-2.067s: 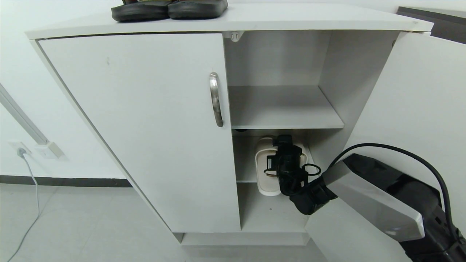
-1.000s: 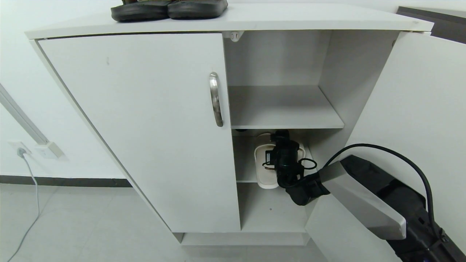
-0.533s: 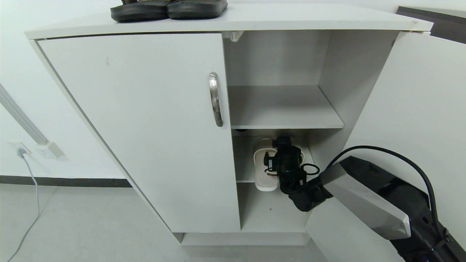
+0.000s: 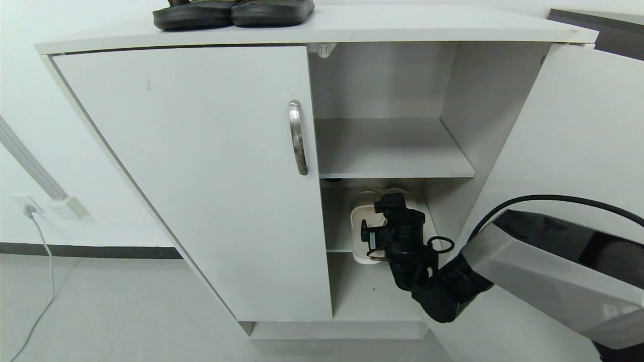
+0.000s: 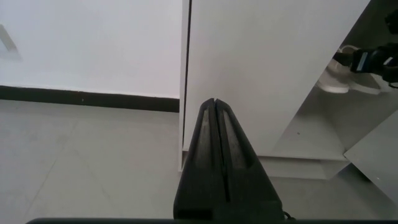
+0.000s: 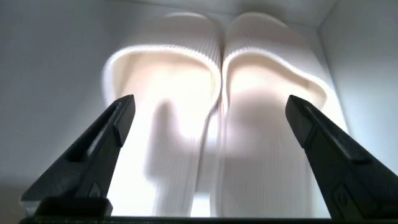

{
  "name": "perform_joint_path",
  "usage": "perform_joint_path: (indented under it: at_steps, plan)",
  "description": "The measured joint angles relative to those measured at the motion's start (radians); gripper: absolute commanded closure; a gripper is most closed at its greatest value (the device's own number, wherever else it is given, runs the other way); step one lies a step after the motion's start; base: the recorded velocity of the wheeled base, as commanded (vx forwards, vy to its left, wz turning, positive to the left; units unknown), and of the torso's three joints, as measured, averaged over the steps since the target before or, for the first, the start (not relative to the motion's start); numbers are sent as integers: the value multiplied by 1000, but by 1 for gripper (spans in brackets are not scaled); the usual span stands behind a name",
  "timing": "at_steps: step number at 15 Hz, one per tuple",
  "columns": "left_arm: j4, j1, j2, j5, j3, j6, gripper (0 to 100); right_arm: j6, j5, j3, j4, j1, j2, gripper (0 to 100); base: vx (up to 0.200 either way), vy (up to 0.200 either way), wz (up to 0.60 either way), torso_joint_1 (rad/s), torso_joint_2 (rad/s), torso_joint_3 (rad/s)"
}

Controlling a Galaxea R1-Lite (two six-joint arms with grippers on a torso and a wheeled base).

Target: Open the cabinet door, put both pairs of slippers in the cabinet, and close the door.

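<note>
Head view: white flat-panel wooden cabinet (image 4: 402, 25), right door (image 4: 578, 125) swung open, left door (image 4: 191, 176) shut. Pair of white ribbed foam slippers (image 4: 356, 229) lies side by side on the lower inner shelf (image 4: 336, 236), long axes front to back. Right tool (image 4: 376, 217) sits at the shelf mouth, just in front of them. Pair of black thick-soled rubber slippers (image 4: 234, 12) is on the cabinet top, above the left door, up and left of right tool, well apart. Left wrist view: left tool (image 5: 214, 102) with fingers pressed together, holding nothing, low, facing the left door. Right wrist view: fingers (image 6: 93, 162) spread wide, white pair beyond them, nothing clamped. White pair looks placed. Likely next: back straight out along that front-to-back axis, then go up-left for the black pair.
</note>
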Motion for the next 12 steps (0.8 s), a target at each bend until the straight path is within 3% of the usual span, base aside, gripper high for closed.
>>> perform_joint_path:
  at_steps: [8,12]
  plan:
    - [0,0,0,0,0,0,100,1,28,474,-220,134,-243,0,0,0,0,0,0,0]
    - [0,0,0,-1,0,-2,100,0,33,532,-242,176,-276,0,0,0,0,0,0,0]
